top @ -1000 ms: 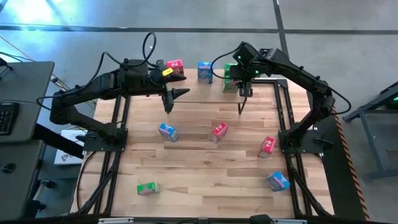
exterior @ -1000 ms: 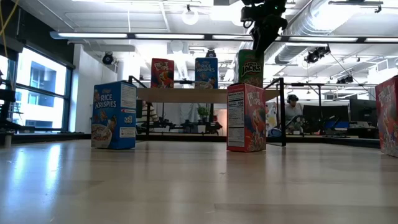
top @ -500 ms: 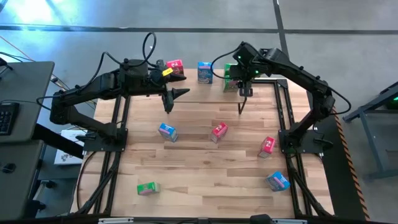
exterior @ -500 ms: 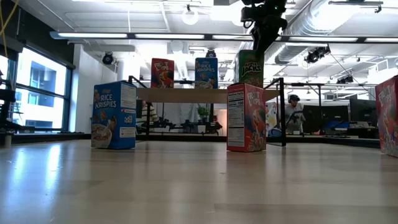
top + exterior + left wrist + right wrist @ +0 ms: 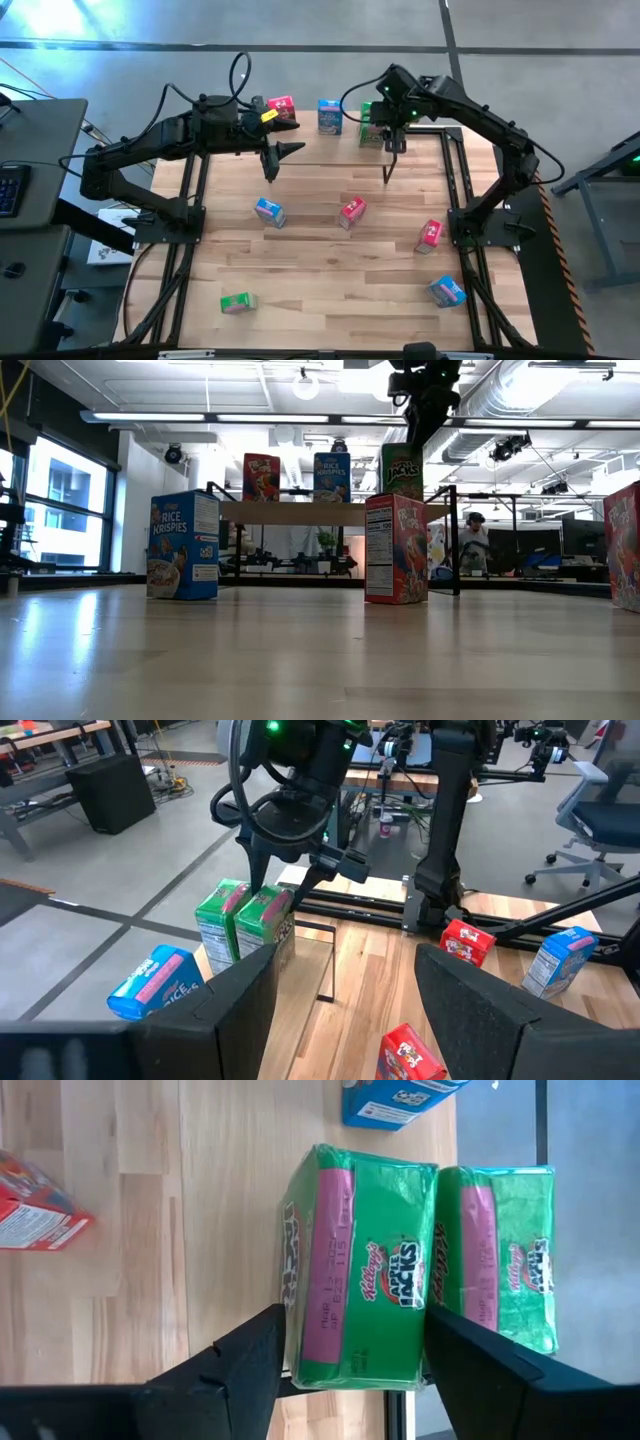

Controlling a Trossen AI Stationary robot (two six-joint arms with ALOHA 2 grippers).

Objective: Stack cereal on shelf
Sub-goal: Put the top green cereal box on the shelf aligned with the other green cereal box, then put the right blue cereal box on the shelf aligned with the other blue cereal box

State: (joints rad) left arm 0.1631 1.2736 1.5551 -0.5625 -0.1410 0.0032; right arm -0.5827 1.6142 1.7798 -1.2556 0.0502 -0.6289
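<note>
I have the right gripper point(image 5: 355, 1318) hanging straight over the shelf point(image 5: 300, 512), fingers pointing down. Its jaws stand open, one finger on each side of the green box point(image 5: 360, 1250) directly beneath it. As far as I can judge, the pads are just clear of the cardboard rather than pinching it.

That box stands upright on the plank with its long axis running up toward the tool and its narrow thickness lying across the jaws. A second green box point(image 5: 510, 1250) stands just beside it, outside one finger. From the low view, the blue box point(image 5: 332, 477) and the red box point(image 5: 261, 477) stand farther along the same plank.

The coming move turns on that alignment. The box lies along my line of retreat, so I judge a straight lift should clear it, while any sideways drift could tip it or its neighbour.

The left gripper point(image 5: 279, 158) waits over the table, open with nothing in it, close by the shelf's red end.

Of the cereal on the table, the nearest red box point(image 5: 352, 210) lies below the right gripper, toward the front. The blue table box point(image 5: 269, 211) sits almost under the left gripper.
</note>
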